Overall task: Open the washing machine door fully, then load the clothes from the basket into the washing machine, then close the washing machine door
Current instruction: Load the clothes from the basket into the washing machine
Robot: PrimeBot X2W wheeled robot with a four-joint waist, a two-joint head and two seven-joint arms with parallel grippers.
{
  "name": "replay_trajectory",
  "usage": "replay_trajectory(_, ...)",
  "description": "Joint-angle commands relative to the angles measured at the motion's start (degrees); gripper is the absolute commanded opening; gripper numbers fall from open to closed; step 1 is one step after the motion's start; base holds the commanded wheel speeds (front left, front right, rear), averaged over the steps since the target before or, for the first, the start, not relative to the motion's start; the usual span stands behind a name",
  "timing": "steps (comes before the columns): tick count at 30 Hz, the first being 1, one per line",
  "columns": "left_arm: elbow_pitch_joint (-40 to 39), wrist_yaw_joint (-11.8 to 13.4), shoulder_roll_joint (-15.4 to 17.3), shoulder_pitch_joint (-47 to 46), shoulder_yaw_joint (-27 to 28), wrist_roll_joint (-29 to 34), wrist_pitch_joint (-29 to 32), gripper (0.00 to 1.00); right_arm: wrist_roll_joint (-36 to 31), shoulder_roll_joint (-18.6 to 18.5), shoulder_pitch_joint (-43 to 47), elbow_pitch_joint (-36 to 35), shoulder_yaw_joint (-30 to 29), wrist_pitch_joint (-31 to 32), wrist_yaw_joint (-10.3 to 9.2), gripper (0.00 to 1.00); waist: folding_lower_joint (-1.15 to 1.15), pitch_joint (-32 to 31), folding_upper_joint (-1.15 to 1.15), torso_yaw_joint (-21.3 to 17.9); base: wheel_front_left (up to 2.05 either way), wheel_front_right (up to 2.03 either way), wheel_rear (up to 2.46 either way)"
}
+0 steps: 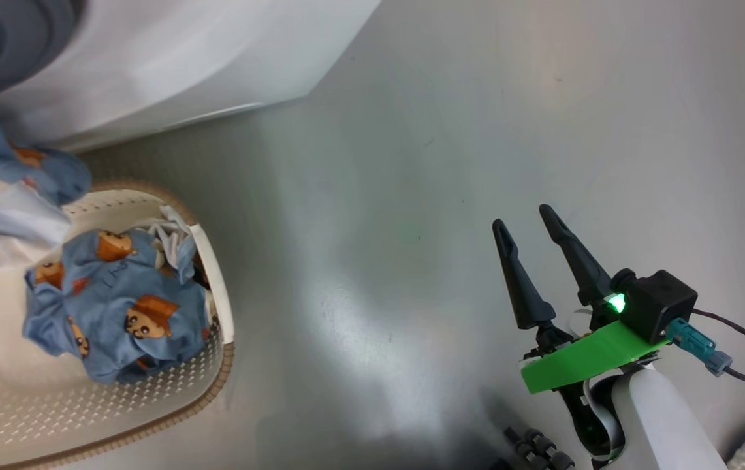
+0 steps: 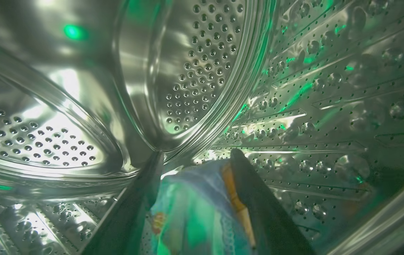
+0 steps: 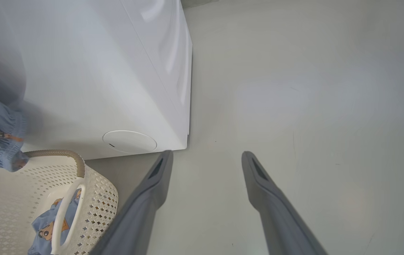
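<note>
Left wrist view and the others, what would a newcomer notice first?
The shiny perforated steel drum surrounds the left gripper, light-blue printed cloth lying between its spread fingers. In the head view, blue cartoon-print clothes sit in a cream perforated basket at lower left.

basket (image 1: 219, 287) cut off, clothes (image 2: 194, 212) blurred

Smooth pale grey floor (image 1: 450, 130), glossy and plain. Broad soft patches of reflected light across it, brightest near middle of head view. A few tiny dark specks (image 1: 419, 236). Darker shading toward lower edge.
</note>
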Motion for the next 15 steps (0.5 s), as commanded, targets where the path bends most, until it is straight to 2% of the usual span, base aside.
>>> replay_trajectory(1, -0.79, -0.14, 1.85, 0.73, 0.84, -0.9, -0.28, 1.0, 0.4, -0.2, 0.96, -0.77, 0.68, -0.27, 0.14, 1.0, 0.0, -0.74, 0.0, 0.74, 0.0, 0.0, 0.0)
replay_trajectory(15, -5.93, -0.05, -1.74, 9.27, 4.41, 0.49, -0.29, 1.0, -0.35, -0.2, 0.2, -0.43, -2.06, -0.27, 0.14, 1.0, 0.0, -5.4, 0.0, 4.65, 0.0, 0.0, 0.0)
